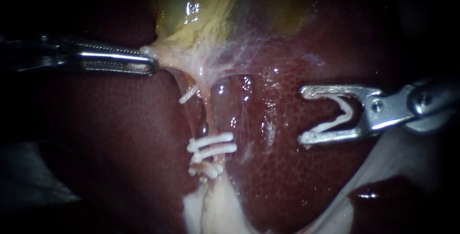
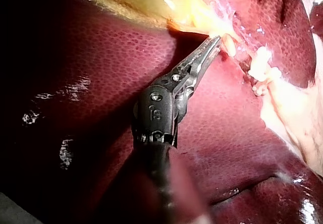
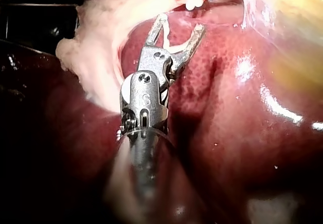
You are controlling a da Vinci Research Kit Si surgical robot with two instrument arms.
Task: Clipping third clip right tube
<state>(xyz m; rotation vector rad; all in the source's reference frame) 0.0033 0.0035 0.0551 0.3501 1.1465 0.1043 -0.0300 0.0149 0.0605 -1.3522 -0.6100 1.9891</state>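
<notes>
My left instrument [image 1: 147,57] comes in from the left, its jaws shut on pale tissue at the neck of the yellow-green gallbladder [image 1: 201,4], which it holds taut. Below the neck the tubes run down over the liver [image 1: 297,181]. Two white clips [image 1: 212,146] cross them low down, more white clips [image 1: 206,169] sit just beneath, and one small clip [image 1: 188,95] lies higher up. My right instrument [image 1: 304,115] stands well to the right of the tubes, its jaws spread wide and bearing an unclosed white clip [image 1: 338,119]. That clip [image 3: 174,47] also shows between the jaws [image 3: 180,24] in the right wrist view.
Pale fatty tissue [image 1: 211,210] spreads below the clips. A webby film [image 1: 249,47] stretches from the gallbladder to the liver. In the left wrist view the serrated jaws [image 2: 216,41] grip beside the clipped tubes [image 2: 260,65].
</notes>
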